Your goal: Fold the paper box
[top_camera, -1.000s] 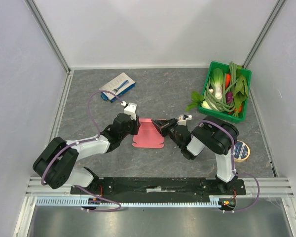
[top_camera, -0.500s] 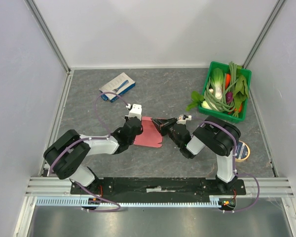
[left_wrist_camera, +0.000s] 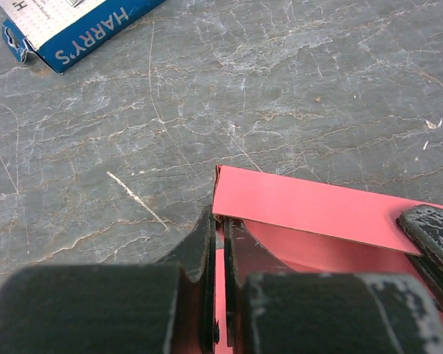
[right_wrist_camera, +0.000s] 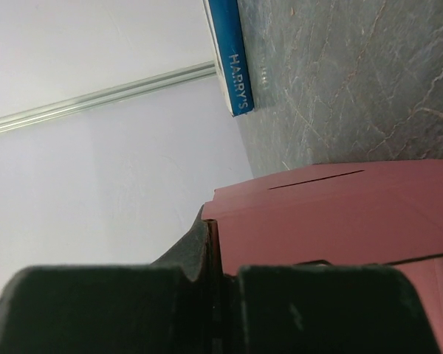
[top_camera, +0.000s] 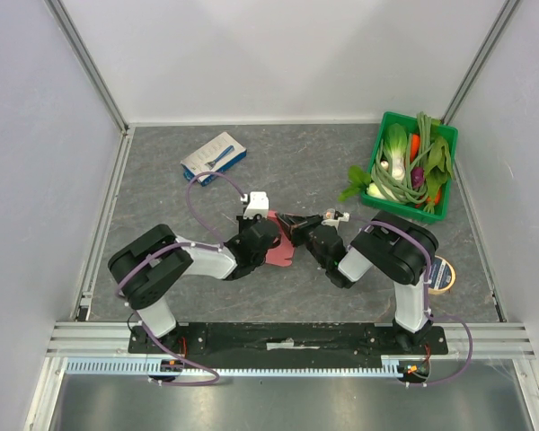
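Observation:
The pink-red paper box [top_camera: 284, 255] lies on the grey table between the two arms. In the left wrist view its folded-up flap [left_wrist_camera: 310, 208] runs across in front of the fingers. My left gripper [top_camera: 269, 241] is shut on the box's left edge, a thin pink sheet pinched between its pads [left_wrist_camera: 220, 243]. From the right, my right gripper [top_camera: 289, 224] is shut on the paper box [right_wrist_camera: 340, 214] at its other edge, and the card sits between its jaws [right_wrist_camera: 215, 243]. One right fingertip [left_wrist_camera: 433, 230] shows in the left wrist view.
A white-and-blue box [top_camera: 214, 157] lies at the back left, also seen from the left wrist [left_wrist_camera: 66, 29] and the right wrist [right_wrist_camera: 233, 66]. A green basket [top_camera: 388, 121] of vegetables stands at the back right. A tape roll [top_camera: 439, 274] sits by the right arm.
The left arm has turned at the paper box, and its gripper has shut on the box's left edge. The right gripper has kept its hold without moving.

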`<state>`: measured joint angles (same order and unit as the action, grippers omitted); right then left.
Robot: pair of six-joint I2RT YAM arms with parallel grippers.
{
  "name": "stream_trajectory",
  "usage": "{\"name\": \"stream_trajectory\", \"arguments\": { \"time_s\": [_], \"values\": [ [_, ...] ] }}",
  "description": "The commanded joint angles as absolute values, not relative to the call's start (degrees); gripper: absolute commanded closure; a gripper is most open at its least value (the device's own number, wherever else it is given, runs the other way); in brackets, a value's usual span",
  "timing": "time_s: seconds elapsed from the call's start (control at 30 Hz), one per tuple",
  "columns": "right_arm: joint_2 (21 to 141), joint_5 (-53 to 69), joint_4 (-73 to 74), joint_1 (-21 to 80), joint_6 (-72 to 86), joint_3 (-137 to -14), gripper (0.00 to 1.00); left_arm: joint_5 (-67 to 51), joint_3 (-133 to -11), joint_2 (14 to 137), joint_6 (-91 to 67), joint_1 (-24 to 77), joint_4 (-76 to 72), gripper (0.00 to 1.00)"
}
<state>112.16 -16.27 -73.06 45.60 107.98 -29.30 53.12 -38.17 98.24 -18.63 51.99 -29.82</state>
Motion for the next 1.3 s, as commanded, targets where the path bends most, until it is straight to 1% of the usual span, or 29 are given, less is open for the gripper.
{"name": "stream_trajectory", "arguments": {
  "time_s": [0.0,0.03,0.07,0.13,0.17,0.2,0.27,0.4,0.43,0.5,0.53,0.57,0.63,0.67,0.73,0.77,0.97,1.2,1.27],
  "values": [
    [112.3,-14.5,-67.7,46.8,106.9,-28.8,1.00,49.0,-35.8,97.7,-16.5,52.6,-28.7,0.98],
    [112.2,-14.5,-67.6,46.8,106.6,-28.9,1.00,47.9,-35.8,97.2,-15.9,52.5,-28.5,0.98],
    [112.1,-14.4,-67.7,46.8,106.2,-29.0,1.00,46.3,-35.9,96.7,-16.1,52.5,-27.1,0.88],
    [111.7,-14.4,-67.7,46.4,105.7,-28.9,1.00,44.0,-35.6,93.5,-17.8,52.2,-24.9,0.74],
    [111.6,-14.3,-67.7,46.2,105.6,-28.7,1.00,40.6,-34.1,92.0,-18.1,52.0,-24.8,0.65],
    [111.6,-13.9,-67.8,46.1,105.3,-28.6,1.00,39.0,-33.3,88.3,-18.5,51.8,-24.8,0.61],
    [111.9,-13.4,-68.7,45.4,105.3,-28.4,1.00,34.0,-30.8,84.8,-18.4,51.0,-25.9,0.53],
    [112.4,-12.6,-69.3,45.0,105.6,-28.4,1.00,28.5,-28.0,77.8,-18.2,49.0,-23.6,0.51],
    [112.3,-12.6,-69.3,44.9,105.4,-28.4,1.00,27.7,-27.2,74.7,-19.4,48.2,-23.5,0.51],
    [112.2,-12.3,-69.3,44.7,105.5,-28.5,1.00,25.0,-23.9,72.3,-21.2,46.6,-23.7,0.51],
    [112.2,-12.2,-69.3,44.6,105.5,-28.4,1.00,23.7,-23.1,71.6,-23.8,43.9,-23.3,0.53],
    [112.2,-12.0,-69.4,44.6,105.4,-28.4,1.00,20.4,-21.5,71.0,-24.9,42.1,-23.5,0.57],
    [112.2,-11.9,-69.6,44.5,105.3,-28.5,1.00,16.1,-20.0,71.5,-25.4,37.6,-27.2,0.60],
    [112.3,-11.6,-69.8,44.4,105.2,-28.7,1.00,11.8,-19.7,72.7,-25.0,36.5,-28.4,0.61],
    [112.7,-11.3,-70.0,44.3,105.4,-28.7,1.00,9.7,-19.8,73.8,-22.9,35.9,-31.3,0.61],
    [113.0,-11.1,-70.3,44.3,105.5,-28.8,1.00,7.7,-20.3,74.6,-22.2,35.9,-31.9,0.59],
    [113.5,-10.9,-70.8,44.3,105.6,-29.0,1.00,6.9,-21.4,75.9,-20.6,35.9,-34.1,0.57],
    [113.6,-10.8,-71.1,44.4,105.7,-29.2,1.00,12.0,-24.8,80.4,-20.0,36.1,-31.7,0.56],
    [113.6,-10.8,-71.2,44.3,105.7,-29.2,1.00,14.7,-26.1,82.2,-19.7,36.4,-31.6,0.60]
  ]
}}
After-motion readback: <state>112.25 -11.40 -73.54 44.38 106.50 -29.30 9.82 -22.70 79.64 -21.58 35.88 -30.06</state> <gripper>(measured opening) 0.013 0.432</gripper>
